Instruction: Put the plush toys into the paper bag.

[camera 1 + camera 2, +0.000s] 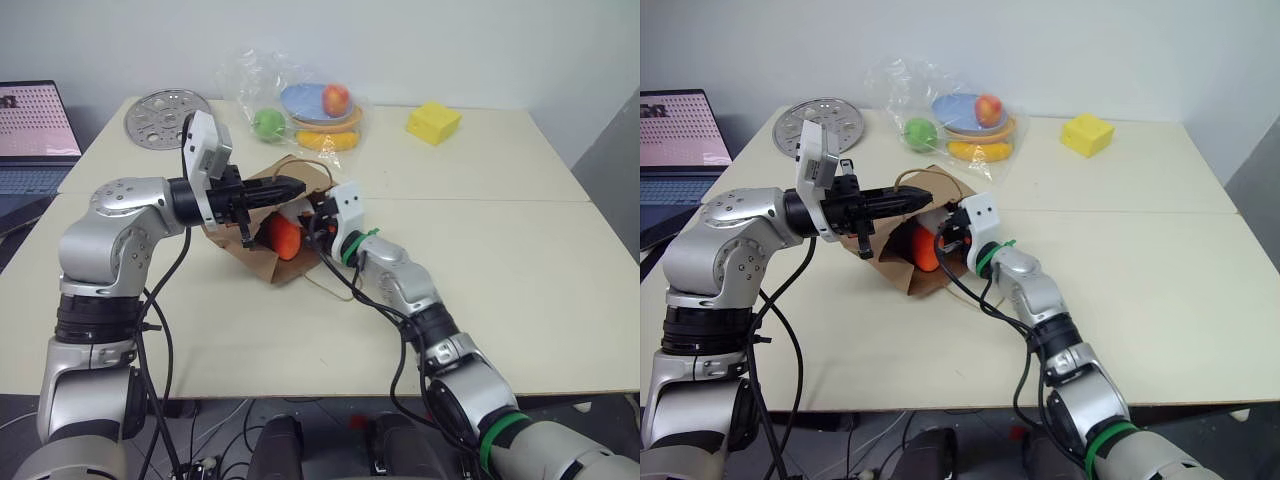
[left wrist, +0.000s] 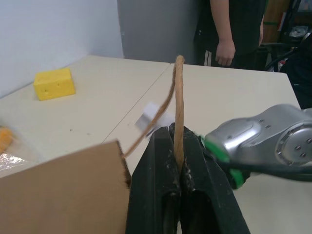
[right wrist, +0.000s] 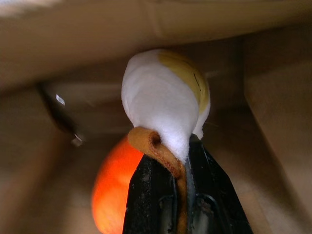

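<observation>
The brown paper bag (image 1: 252,262) lies on its side on the table with its mouth toward my right arm. My left gripper (image 1: 294,185) is shut on the bag's twine handle (image 2: 178,92) and holds the mouth up. My right gripper (image 3: 176,155) reaches into the mouth, shut on the white-yellow plush toy (image 3: 158,100) by an orange foot. The orange carrot plush (image 1: 283,238) lies inside the bag, just below and beside the held toy (image 3: 113,190). Brown paper walls surround both toys in the right wrist view.
A clear plastic bag of fruit (image 1: 305,108) and a yellow foam block (image 1: 433,122) sit at the table's far side. A perforated metal disc (image 1: 166,117) lies at the far left, a laptop (image 1: 35,130) to the left of it. A person (image 2: 228,29) stands past the table.
</observation>
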